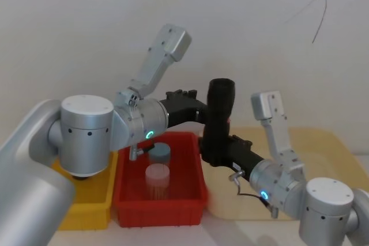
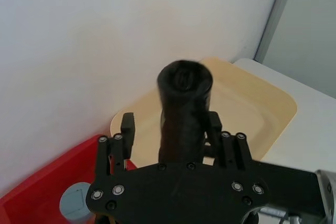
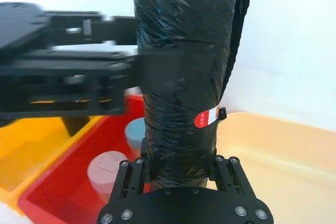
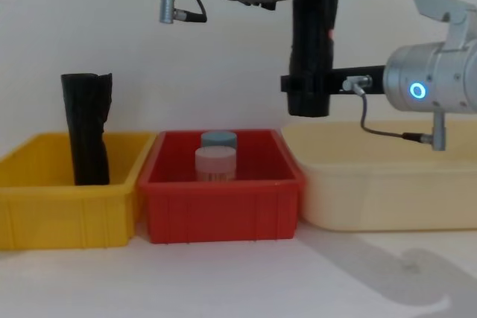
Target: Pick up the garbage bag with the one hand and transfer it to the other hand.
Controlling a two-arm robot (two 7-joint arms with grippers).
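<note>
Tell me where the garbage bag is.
In the chest view the garbage bag stands upright in mid-air above where the red bin meets the beige tray, gripped low by the right hand, the open left hand around its top.

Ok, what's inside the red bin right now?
The red bin holds two small jars: a pale jar in front, a blue-lidded jar behind it. The left arm covers the bin's rear left corner.

Got left arm reaching in high, green-lit wrist level, left pincer (image 1: 212,110) spread loose, right arm angled up from low right, blue-lit wrist, right pincer (image 1: 212,149) clamped on the garbage bag (image 1: 221,93) bottom end.
</note>
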